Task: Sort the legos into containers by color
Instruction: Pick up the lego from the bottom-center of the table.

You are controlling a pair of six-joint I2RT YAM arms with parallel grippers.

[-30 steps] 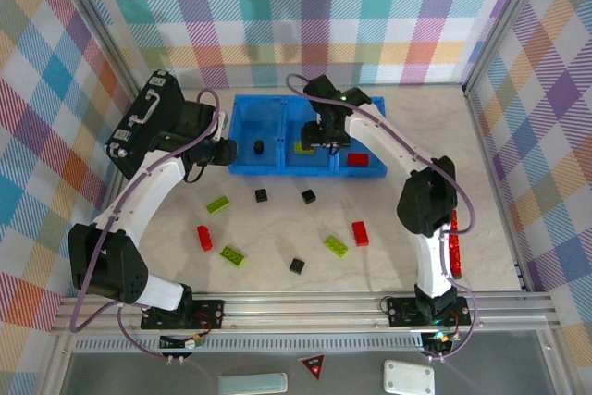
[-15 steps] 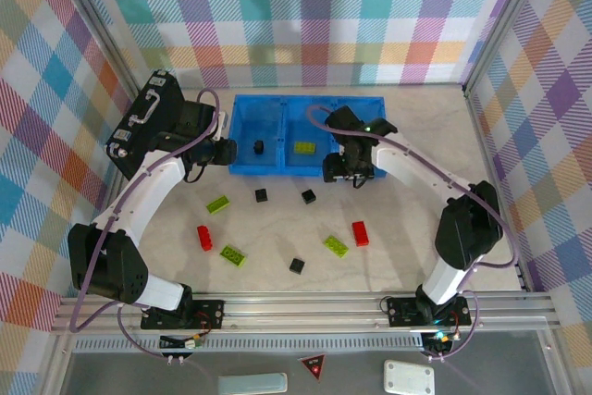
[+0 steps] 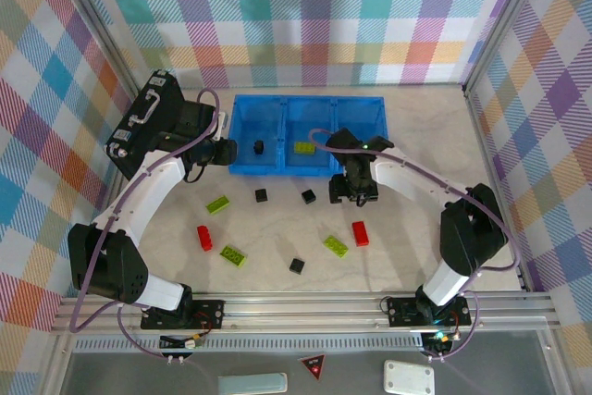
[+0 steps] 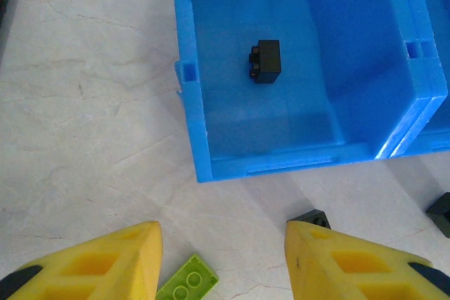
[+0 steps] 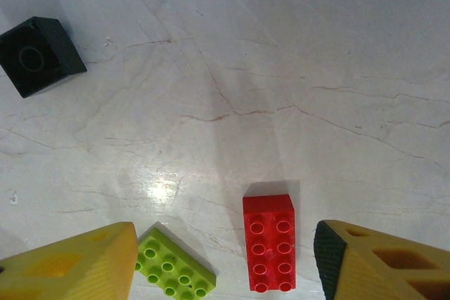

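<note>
The red brick [image 5: 268,242] lies flat on the desk [image 5: 316,68], studs up in two rows of four. Its long axis runs up and down my right wrist view, just inside the finger on that view's right. Beside it a lime brick [image 5: 176,268] of the same build sits slantwise, its long axis running from upper left to lower right, close to the other finger. The two bricks are near each other but apart. A black cube [image 5: 41,54] with a single round stud rests well off toward the upper left. My right fingers [image 3: 354,193] hang above the pair, spread apart and empty. My left fingers [image 3: 225,151] are likewise parted and hold nothing, hovering just short of the translucent blue tray [image 4: 281,163], which stands at the far side of the desk with three compartments in a row. In its left compartment a black brick [image 4: 265,61] lies on its side, studs pointing left in my left wrist view. A lime piece [image 3: 303,147] lies in the middle compartment. Between my left fingers a second lime brick [image 4: 186,282] lies aslant, and a small black block [image 4: 309,218] sits by the finger on that view's right.
</note>
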